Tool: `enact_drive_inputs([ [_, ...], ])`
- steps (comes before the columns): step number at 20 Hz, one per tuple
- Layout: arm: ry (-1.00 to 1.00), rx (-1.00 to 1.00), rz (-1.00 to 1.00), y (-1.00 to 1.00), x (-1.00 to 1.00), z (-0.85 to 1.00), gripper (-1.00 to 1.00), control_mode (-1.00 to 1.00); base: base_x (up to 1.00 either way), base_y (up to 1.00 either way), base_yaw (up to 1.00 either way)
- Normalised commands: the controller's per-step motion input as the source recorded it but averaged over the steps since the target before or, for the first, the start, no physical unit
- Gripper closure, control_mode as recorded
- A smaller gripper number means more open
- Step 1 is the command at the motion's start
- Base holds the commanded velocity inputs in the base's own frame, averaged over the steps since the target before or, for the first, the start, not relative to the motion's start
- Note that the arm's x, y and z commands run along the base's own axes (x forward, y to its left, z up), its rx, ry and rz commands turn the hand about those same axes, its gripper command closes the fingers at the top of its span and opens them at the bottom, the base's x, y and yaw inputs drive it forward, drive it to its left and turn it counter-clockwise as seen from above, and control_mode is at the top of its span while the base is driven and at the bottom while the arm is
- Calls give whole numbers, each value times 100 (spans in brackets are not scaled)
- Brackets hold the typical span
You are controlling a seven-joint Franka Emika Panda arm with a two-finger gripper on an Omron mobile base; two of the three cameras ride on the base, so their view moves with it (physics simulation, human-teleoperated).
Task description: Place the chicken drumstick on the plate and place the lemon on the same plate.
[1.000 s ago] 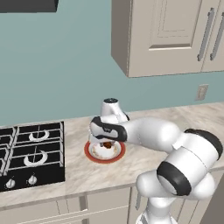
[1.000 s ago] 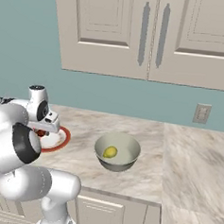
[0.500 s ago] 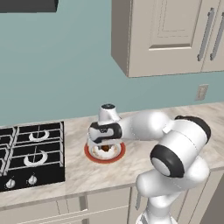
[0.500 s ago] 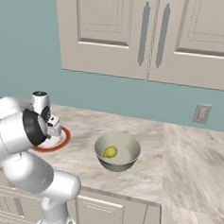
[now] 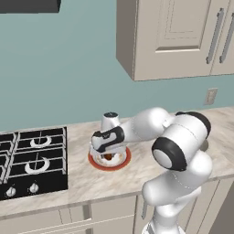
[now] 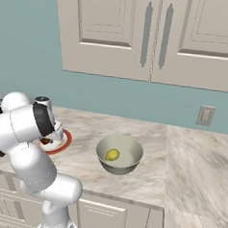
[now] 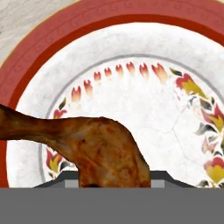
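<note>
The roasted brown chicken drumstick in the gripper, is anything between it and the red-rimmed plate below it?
Nothing visible. In the hand view the brown roasted chicken drumstick hangs directly over the white patterned centre of the round red-rimmed plate, with bare plate around it. The small yellow lemon sits apart in the grey bowl.

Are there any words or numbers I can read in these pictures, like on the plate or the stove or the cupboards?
None: no words, numbers or brand names can be read anywhere.
The plate has only painted flowers and a faint pattern in its red rim, no letters.
The stove knobs carry no markings I can make out; they are too small to tell.
The cupboard doors and the wall socket are blank.
</note>
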Motion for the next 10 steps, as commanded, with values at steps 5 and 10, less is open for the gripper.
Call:
enact_drive_inputs([
  [5, 0, 0, 0, 3, 4, -16, 100, -100, 0, 0, 0],
  [10, 1, 0, 0, 0, 0, 0, -100, -100, 0, 0, 0],
])
